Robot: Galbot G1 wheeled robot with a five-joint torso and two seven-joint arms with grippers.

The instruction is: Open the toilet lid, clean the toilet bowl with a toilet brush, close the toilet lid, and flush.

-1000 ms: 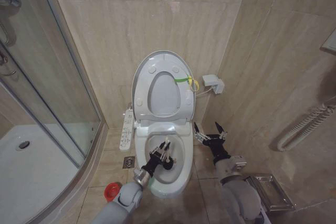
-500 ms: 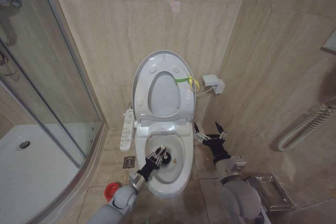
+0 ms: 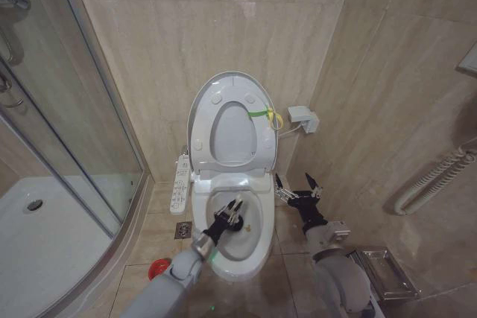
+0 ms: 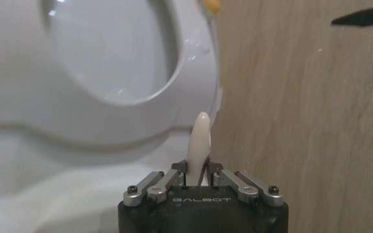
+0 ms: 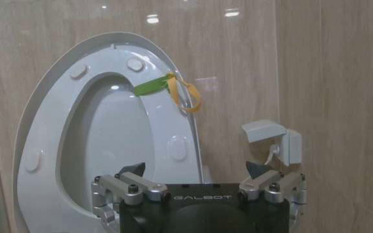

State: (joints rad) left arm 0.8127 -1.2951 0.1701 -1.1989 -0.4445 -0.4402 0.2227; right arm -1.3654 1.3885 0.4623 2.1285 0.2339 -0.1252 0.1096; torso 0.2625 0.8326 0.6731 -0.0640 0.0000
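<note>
1. The toilet lid (image 3: 200,121) is white, with a green and yellow band (image 3: 262,114) on it.
2. The toilet bowl (image 3: 257,247) is white.
3. The holder cup (image 3: 156,267) is red.
4. The wall tiles (image 3: 186,27) are beige with faint streaks.

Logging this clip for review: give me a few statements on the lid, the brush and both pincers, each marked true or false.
1. The toilet lid stands raised against the wall. True.
2. The left pincer is over the toilet bowl, shut on the toilet brush. True.
3. The right pincer grips the lid's edge. False: it is open, beside the bowl, touching nothing.
4. The yellow-green band is tied to the brush handle. False: it is tied at the raised lid's edge.
5. The red holder cup sits on the floor near the shower tray. True.
</note>
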